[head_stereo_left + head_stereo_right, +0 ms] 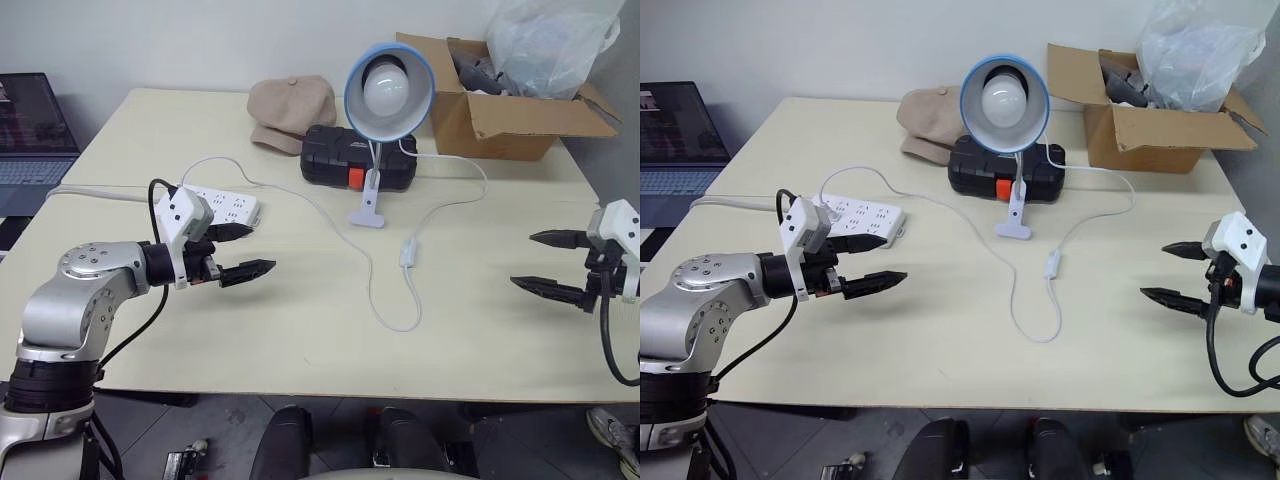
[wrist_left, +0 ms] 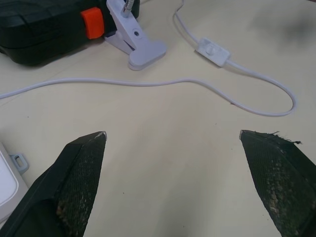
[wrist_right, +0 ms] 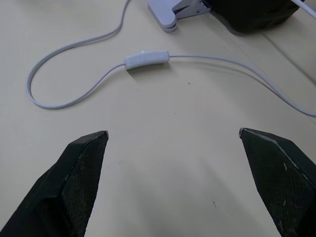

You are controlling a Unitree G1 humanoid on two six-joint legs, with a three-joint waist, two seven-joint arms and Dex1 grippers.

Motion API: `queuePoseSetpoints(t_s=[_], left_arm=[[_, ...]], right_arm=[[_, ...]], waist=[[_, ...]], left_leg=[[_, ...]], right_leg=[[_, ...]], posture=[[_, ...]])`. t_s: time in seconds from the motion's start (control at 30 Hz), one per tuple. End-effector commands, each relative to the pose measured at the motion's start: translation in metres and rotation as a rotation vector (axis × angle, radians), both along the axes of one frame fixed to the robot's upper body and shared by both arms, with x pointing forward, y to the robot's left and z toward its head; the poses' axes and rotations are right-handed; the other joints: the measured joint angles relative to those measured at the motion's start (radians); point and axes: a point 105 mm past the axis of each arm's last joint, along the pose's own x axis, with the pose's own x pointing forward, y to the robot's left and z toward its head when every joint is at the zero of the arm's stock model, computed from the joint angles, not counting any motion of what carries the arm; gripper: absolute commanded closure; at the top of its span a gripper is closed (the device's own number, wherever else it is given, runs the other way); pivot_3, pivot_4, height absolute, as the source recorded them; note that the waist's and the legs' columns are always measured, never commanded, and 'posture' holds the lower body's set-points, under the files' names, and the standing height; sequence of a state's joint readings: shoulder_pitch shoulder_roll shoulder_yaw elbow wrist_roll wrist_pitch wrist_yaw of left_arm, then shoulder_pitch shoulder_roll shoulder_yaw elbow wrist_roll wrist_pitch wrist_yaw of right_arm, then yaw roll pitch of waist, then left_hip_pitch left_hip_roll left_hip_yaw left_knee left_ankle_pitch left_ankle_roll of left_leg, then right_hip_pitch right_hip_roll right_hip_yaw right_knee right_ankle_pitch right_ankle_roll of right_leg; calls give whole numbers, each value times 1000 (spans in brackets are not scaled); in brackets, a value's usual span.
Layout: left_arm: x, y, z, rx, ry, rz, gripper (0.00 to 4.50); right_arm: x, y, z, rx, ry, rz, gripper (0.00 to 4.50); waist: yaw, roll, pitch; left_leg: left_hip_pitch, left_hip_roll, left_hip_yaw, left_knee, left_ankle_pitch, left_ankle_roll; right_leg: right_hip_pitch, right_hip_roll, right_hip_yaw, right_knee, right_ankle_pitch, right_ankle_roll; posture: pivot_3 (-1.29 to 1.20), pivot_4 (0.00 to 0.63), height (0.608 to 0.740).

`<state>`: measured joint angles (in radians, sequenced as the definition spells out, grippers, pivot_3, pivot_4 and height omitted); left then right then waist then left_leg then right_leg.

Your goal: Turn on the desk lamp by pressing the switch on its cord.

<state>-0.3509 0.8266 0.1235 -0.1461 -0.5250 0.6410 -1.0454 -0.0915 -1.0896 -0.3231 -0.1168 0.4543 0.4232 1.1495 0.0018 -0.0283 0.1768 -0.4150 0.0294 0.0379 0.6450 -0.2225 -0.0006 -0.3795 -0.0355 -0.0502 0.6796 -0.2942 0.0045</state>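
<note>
The switch lies on the cord mid-table, between the left gripper and the right gripper, well apart from both; each hovers with fingers spread wide, holding nothing. Beyond it the desk lamp stands clamp-down on the cream table, unlit. Farther back sit a black case, a power strip, a cardboard box and a white wall; no writing is legible.

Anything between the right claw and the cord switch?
Nothing visible. Bare table lies between the open right claw and the switch; the cord loops on the switch's far side.
</note>
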Motion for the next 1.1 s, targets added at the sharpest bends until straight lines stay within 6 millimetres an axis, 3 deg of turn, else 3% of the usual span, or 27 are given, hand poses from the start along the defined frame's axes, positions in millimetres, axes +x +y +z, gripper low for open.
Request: queuePoseSetpoints(t_s=[0.03, 0.2, 0.37, 0.5, 0.63, 0.77, 0.97, 1.1], left_arm=[[-4, -3, 14, -31, -46, -43, 0], [4, -2, 21, -37, -63, 0, 0], [-6, -16, 22, -59, -80, -117, 0], [-7, -23, 14, -14, -83, -175, 0], [-8, -40, 13, -15, -94, -243, 0], [-8, -51, 11, -10, -100, -289, 0], [-9, -60, 10, -18, -97, -332, 0], [-11, -79, 3, -27, -109, -406, 0]], right_arm=[[1, 3, 8, -12, -46, 18, 31], [2, 5, 9, -4, -60, 15, 31], [6, 7, 12, 20, -90, -10, 31], [10, 21, 16, 107, -69, -35, 31], [26, 51, 31, 326, -85, -34, 31], [38, 69, 31, 479, 23, -89, 31], [56, 77, 15, 536, 239, -262, 31], [71, 86, -12, 523, 457, -402, 31]], waist=[[0, 0, 0], [0, 0, 0], [0, 0, 0], [-1, 0, 0], [-2, 0, 0], [-1, 0, 0], [-1, 0, 0], [-2, 0, 0]], left_leg=[[0, 0, 0, 0, 0, 0], [0, 0, 0, 0, 0, 0], [0, 0, 0, 0, 0, 0], [0, 0, 0, 0, 0, 0], [0, 0, 0, 0, 0, 0], [0, 0, 0, 0, 0, 0], [-2, 0, 0, 0, 0, 0], [-1, 0, 1, 0, 0, 0]], right_leg=[[0, 0, 0, 0, 0, 0], [0, 0, 0, 0, 0, 0], [0, 0, 0, 0, 0, 0], [0, 0, 0, 0, 0, 0], [0, 0, 0, 0, 0, 0], [0, 0, 1, 0, 0, -1], [-1, 0, 1, 1, 3, -5], [-2, 0, 1, 1, 3, -5]], posture=[[0, 150, 740], [0, 150, 740], [0, 150, 740], [0, 150, 740], [0, 150, 740], [0, 150, 740], [0, 150, 740], [0, 150, 740]])
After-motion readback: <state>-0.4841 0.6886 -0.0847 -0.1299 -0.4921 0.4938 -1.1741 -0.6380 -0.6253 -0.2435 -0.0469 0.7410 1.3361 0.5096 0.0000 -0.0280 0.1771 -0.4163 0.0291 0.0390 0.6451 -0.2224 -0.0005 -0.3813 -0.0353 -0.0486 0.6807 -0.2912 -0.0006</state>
